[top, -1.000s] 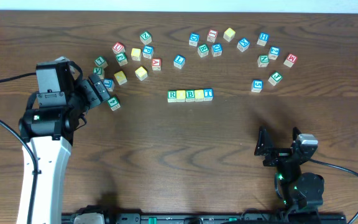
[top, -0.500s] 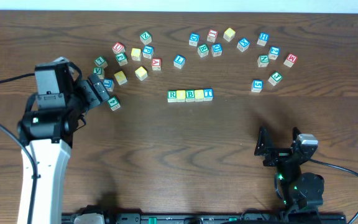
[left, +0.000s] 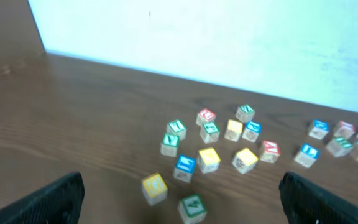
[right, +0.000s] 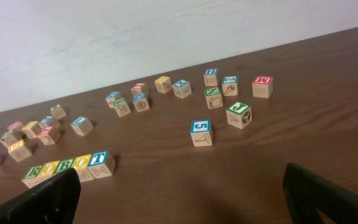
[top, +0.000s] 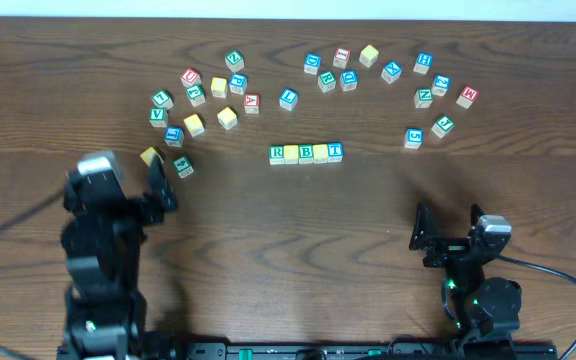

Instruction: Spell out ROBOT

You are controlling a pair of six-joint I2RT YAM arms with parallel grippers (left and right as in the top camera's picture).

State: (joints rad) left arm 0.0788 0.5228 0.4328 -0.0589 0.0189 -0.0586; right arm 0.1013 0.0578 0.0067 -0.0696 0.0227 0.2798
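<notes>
- Five cubes make the ROBOT row (top: 306, 153); spelling looks complete.
- L end effector (top: 160, 188) & R end effector (top: 446, 232): both released, empty, well apart from row.
- Next: prob. L arm draws back to rest.

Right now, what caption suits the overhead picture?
ROBOT row of five cubes lined up, loose letter cubes scattered beyond, left gripper and right gripper open, empty.

Left end effector (left: 179, 186) and right end effector (right: 180, 177) gape open, empty.
</notes>
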